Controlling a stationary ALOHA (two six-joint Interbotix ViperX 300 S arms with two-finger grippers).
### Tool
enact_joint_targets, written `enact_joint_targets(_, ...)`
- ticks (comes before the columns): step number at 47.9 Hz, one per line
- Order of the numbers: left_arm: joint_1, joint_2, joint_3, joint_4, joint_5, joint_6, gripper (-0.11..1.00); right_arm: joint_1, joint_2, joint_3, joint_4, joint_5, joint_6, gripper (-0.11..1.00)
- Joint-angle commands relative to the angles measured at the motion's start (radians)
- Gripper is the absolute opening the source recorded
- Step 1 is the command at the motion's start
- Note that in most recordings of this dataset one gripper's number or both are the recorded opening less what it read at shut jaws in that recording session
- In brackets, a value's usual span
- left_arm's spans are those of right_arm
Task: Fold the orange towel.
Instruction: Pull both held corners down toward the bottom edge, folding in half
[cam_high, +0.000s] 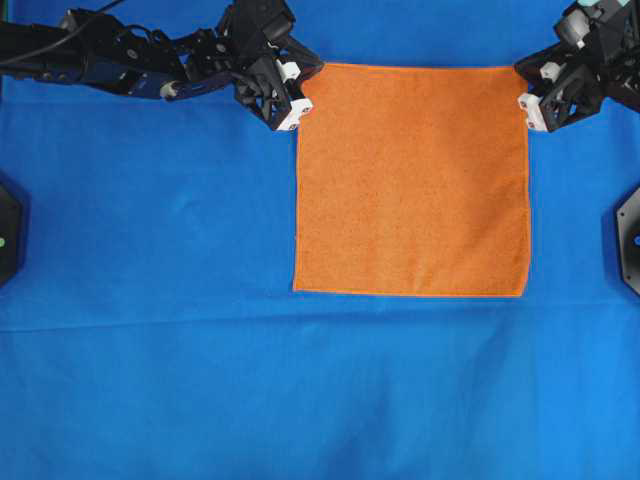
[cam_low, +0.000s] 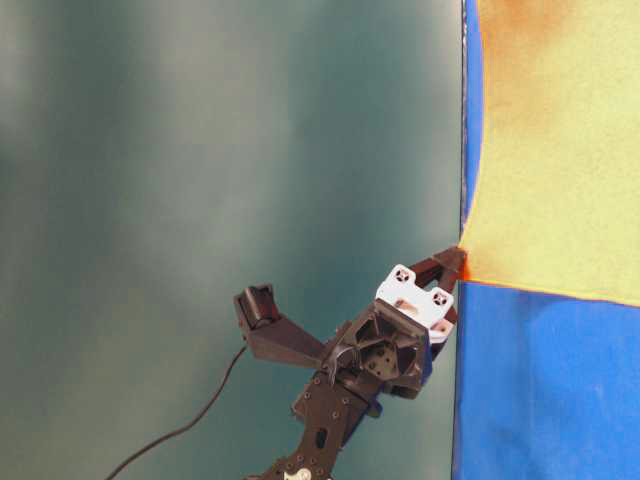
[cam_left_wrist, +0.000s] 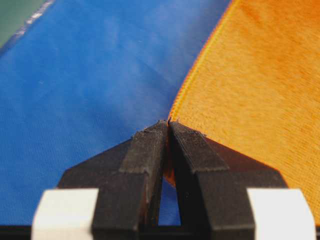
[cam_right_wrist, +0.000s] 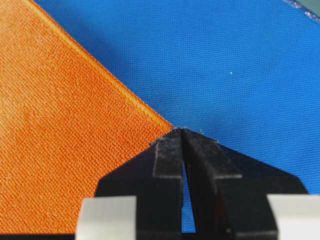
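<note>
- Orange towel (cam_high: 412, 180): bright orange square of nubby microfibre with a thin stitched hem, unfolded on the blue tablecloth (cam_high: 150, 300) with its far corners lifted, right of the cloth's centre and toward its far edge in the overhead view.
- Left gripper (cam_high: 305, 82): at the towel's far left corner, black fingers pressed together at their tips, pinching that corner.
- From the left wrist view: corner of the orange towel (cam_left_wrist: 250, 85) caught between the two dark fingers (cam_left_wrist: 145, 155), orange fabric visible in the narrow slit between them, hem running away up and to the right over the blue tablecloth (cam_left_wrist: 90, 90).
- Right gripper (cam_high: 522, 80): at the towel's far right corner, fingers likewise pressed together, clamped on that corner.
- From the right wrist view: tips of the black fingers (cam_right_wrist: 167, 160) meeting right at the point of the orange towel (cam_right_wrist: 60, 140), hem stretching away up and to the left, blue tablecloth (cam_right_wrist: 210, 60) to the right of it.
- Table-level view: one gripper (cam_low: 452, 264) gripping a towel corner (cam_low: 560, 180) at the tablecloth (cam_low: 540, 380) edge, towel washed out to pale yellow-orange by glare, blurred grey-green backdrop (cam_low: 200, 180) beyond.
- Near edge of the towel lying flat and straight on the tablecloth, well apart from both grippers.
- Two black arm bases (cam_high: 8, 228) at the left and right edges of the tablecloth, level with the towel's lower half.
</note>
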Motion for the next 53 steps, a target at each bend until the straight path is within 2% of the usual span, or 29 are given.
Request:
enact_joint_targets(1,-0.026,-0.046,-0.002,0.002,0.015,0.002,0.05,0.017,-0.020,-0.003,-0.002,0.000,0.008,0.02)
enact_joint_targets(8,-0.071,-0.083,0.034,0.002,0.060,0.003,0.05,0.074,-0.080,0.015,0.006,0.067,0.021,0.02)
enact_joint_targets(17,-0.143,-0.138,0.104,0.002,0.083,0.002,0.05,0.192,-0.216,0.051,0.029,0.212,0.072,0.02)
enact_joint_targets(23,-0.210,-0.167,0.144,0.002,0.084,0.002,0.05,0.287,-0.310,0.081,0.046,0.278,0.121,0.02)
enact_joint_targets(34,-0.347,-0.172,0.163,0.002,0.100,-0.014,0.05,0.500,-0.439,0.103,0.072,0.419,0.258,0.02)
enact_joint_targets(44,-0.449,-0.160,0.146,0.002,0.155,-0.018,0.05,0.678,-0.423,0.104,0.078,0.485,0.402,0.02)
enact_joint_targets(53,-0.492,-0.155,0.144,0.002,0.170,-0.020,0.05,0.805,-0.351,0.101,0.078,0.483,0.505,0.02)
